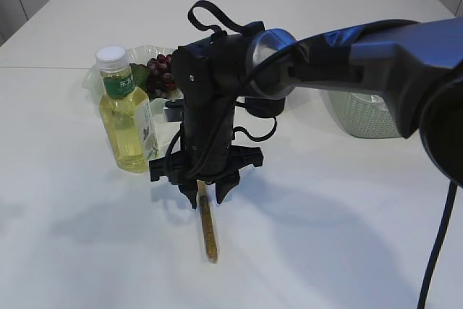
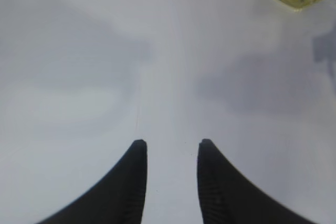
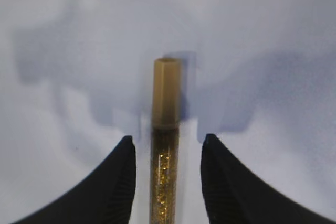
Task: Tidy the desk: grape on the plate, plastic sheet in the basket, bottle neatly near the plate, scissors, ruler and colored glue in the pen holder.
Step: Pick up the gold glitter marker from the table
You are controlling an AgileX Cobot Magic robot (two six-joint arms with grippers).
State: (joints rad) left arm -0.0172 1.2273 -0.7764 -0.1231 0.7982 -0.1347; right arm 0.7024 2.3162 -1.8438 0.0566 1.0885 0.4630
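Reaching across the white surface (image 1: pixel 340 200), the right hand (image 3: pixel 166 153) hangs over the colored glue (image 1: pixel 208 231) lying flat there, fingers apart either side of the tube, not touching. Left hand (image 2: pixel 170 153) is apart too, nothing between. Bottle (image 1: pixel 126 110) stands upright by the plate (image 1: pixel 92 77) with the grape (image 1: pixel 160 72); basket (image 1: pixel 362 115) behind.

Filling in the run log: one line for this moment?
right hand: open, astride glue | glue: on table | left hand: open, empty
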